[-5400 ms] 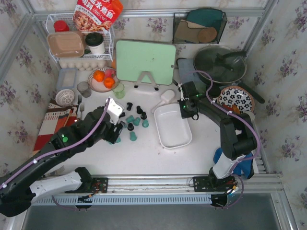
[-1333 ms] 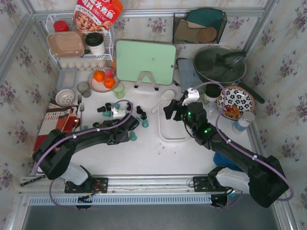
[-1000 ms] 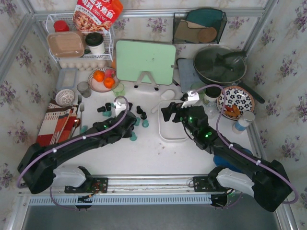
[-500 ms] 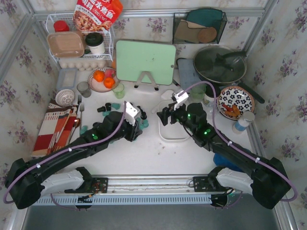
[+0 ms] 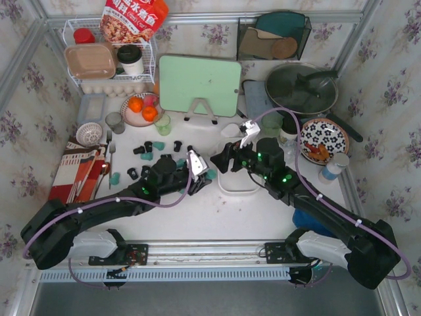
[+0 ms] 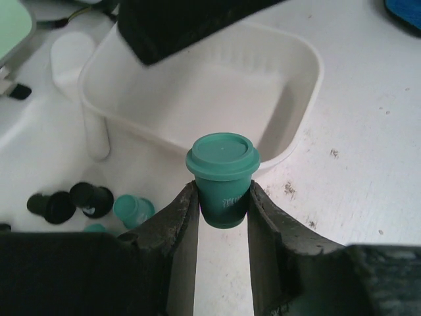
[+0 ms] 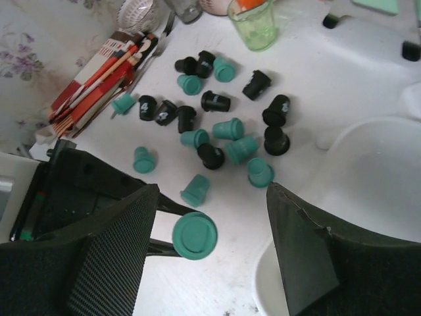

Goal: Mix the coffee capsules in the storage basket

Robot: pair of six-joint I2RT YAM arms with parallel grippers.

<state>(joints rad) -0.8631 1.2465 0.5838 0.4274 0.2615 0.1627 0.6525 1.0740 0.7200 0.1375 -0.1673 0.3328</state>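
Jaws of the left gripper (image 6: 222,197) clamp a teal capsule (image 6: 222,161) upright, the storage basket (image 6: 304,76) just ahead of them. Right gripper (image 7: 209,224) near it, spread wide and empty, with loose capsules (image 7: 228,128) scattered beyond.

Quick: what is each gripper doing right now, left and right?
Left gripper: closed on a teal coffee capsule.
Right gripper: open, holding nothing.
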